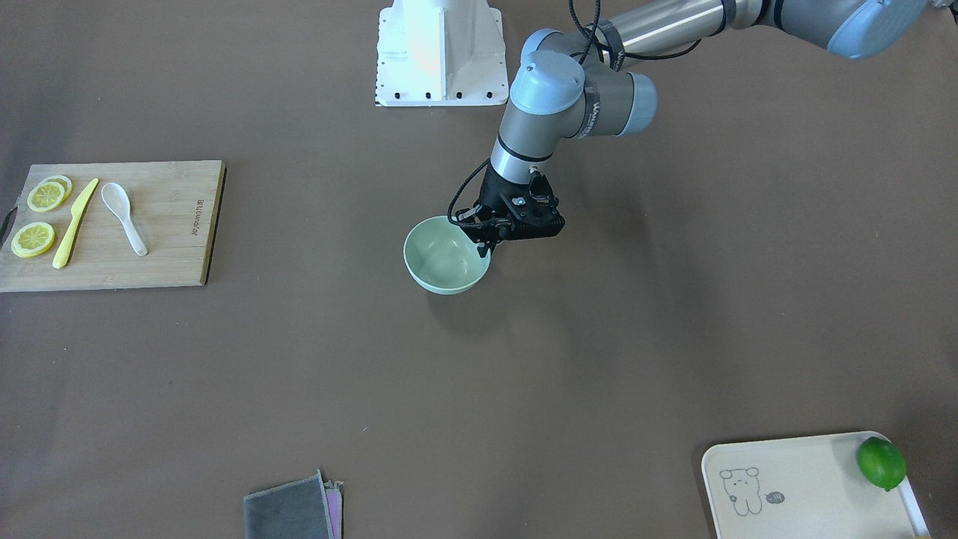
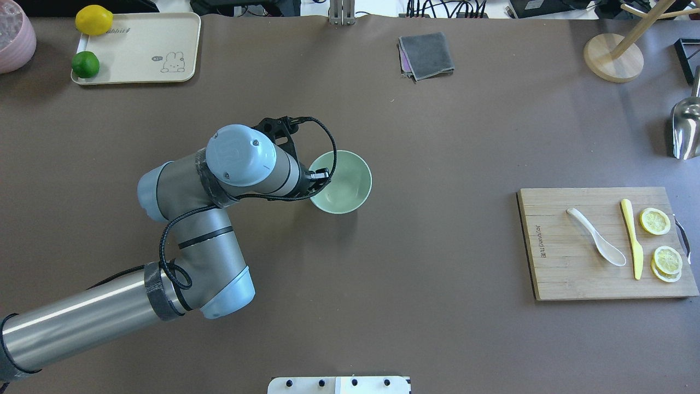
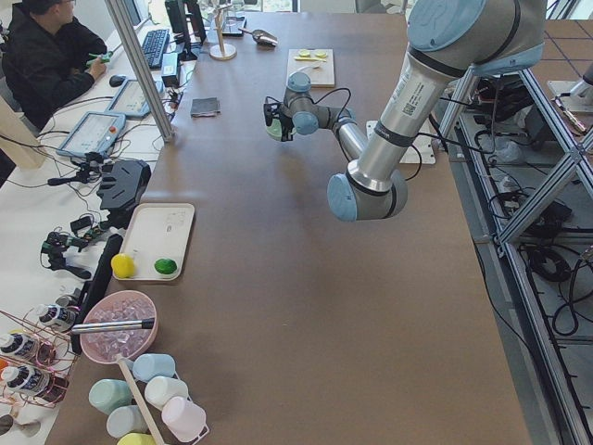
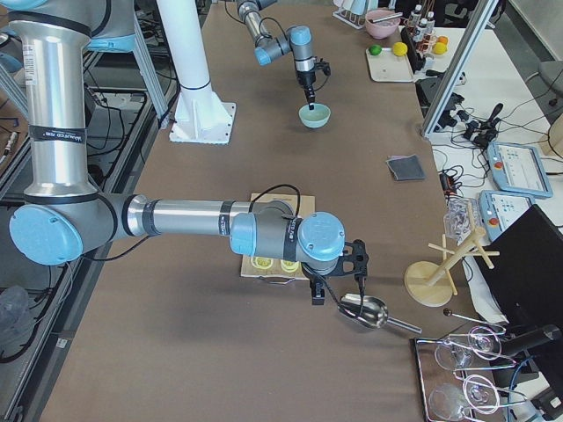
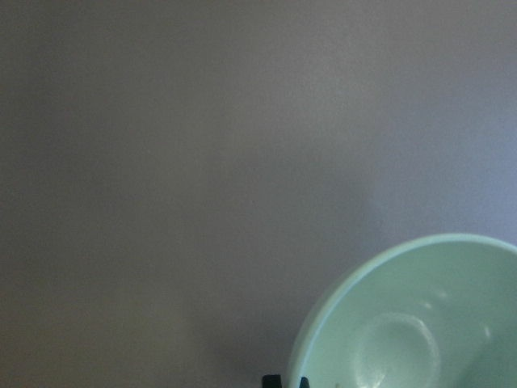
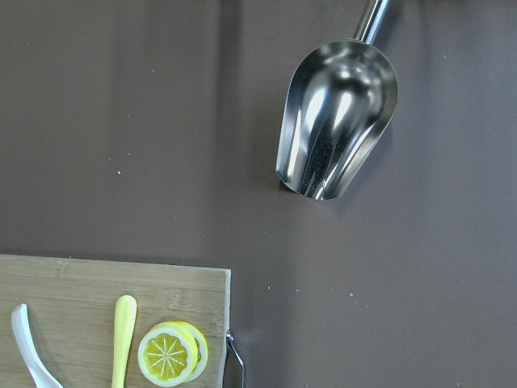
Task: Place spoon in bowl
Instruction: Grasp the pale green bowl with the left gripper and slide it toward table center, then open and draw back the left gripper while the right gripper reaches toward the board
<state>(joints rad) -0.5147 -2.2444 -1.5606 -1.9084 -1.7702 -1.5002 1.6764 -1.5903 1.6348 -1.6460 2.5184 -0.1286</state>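
Observation:
The pale mint-green bowl [image 1: 441, 262] [image 2: 347, 183] is near the table's middle. My left gripper [image 1: 486, 243] [image 2: 322, 178] points down at the bowl's rim on the robot's left side. In the left wrist view its dark fingertips [image 5: 271, 380] stand close together on the rim of the bowl [image 5: 404, 323]. The white spoon [image 1: 123, 217] [image 2: 596, 243] [image 6: 24, 347] lies on a wooden cutting board [image 1: 165, 239] [image 2: 563, 273], far from the bowl. My right gripper [image 4: 334, 294] shows only in the exterior right view, above the board's far end; it is open.
A yellow knife [image 2: 631, 238] and lemon slices [image 2: 667, 260] lie on the board beside the spoon. A metal scoop [image 6: 335, 121] lies past the board. A cream tray [image 2: 142, 49] holds a lime [image 2: 86, 64] and a lemon. A grey cloth [image 2: 426, 54] lies at the far edge.

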